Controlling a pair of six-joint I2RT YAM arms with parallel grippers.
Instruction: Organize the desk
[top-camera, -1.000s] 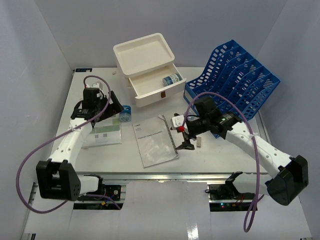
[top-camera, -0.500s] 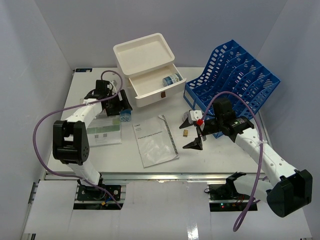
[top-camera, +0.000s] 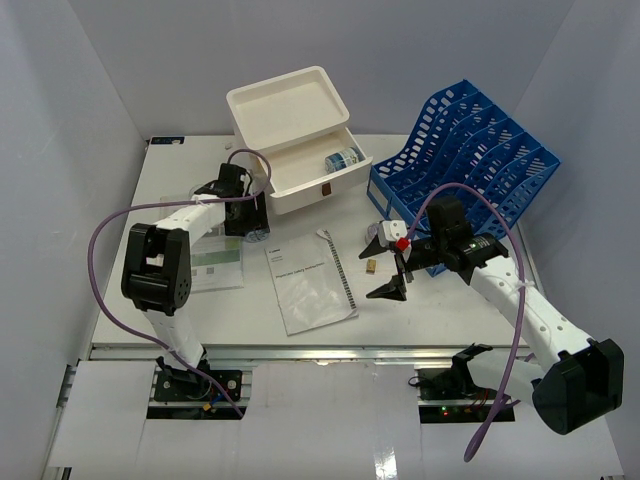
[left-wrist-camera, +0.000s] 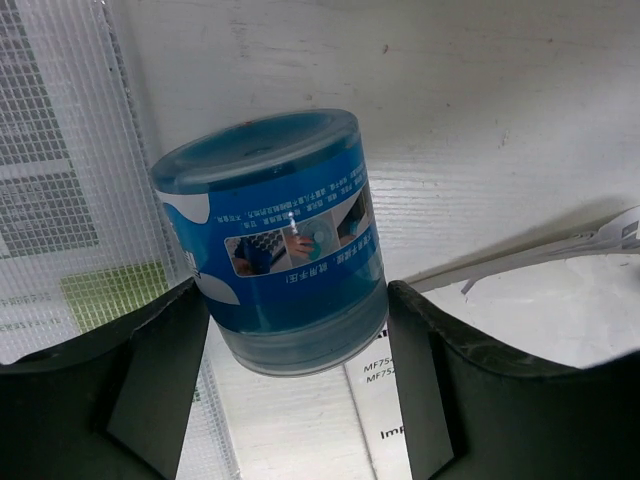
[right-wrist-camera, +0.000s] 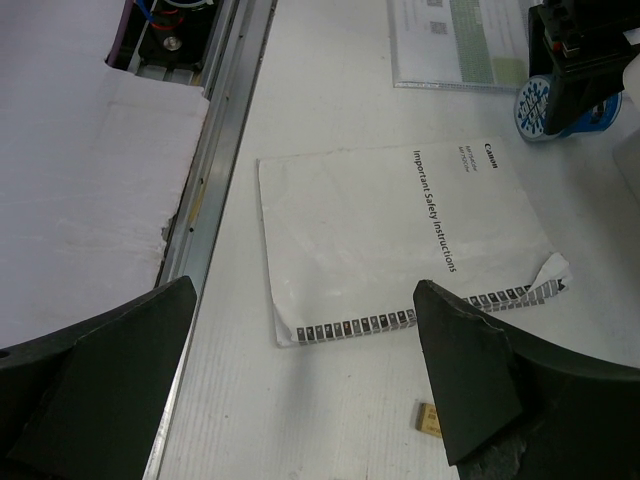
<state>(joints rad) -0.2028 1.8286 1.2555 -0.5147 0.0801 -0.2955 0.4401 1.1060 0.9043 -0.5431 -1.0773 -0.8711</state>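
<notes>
Your left hand (left-wrist-camera: 295, 320) straddles the blue jar (left-wrist-camera: 275, 240) for a pickup; grip unclear. Right hand (right-wrist-camera: 303, 288) open beside booklet (right-wrist-camera: 400, 230).

CANON COVER IN VIEW: On the white booklet (right-wrist-camera: 400, 235) you can read "Canon" at the corner nearest the clear sleeve, with "Important Safety Instructions" running along the cover just beside it. Of the small model lines under the brand, your left wrist view gives only "MF75". The blue jar (left-wrist-camera: 275, 245) just off that same corner of the booklet wears a label with a row of white Chinese characters, too fine to make out. The printed sheet in the clear sleeve (right-wrist-camera: 450, 40), beyond the booklet, is illegible.
</notes>
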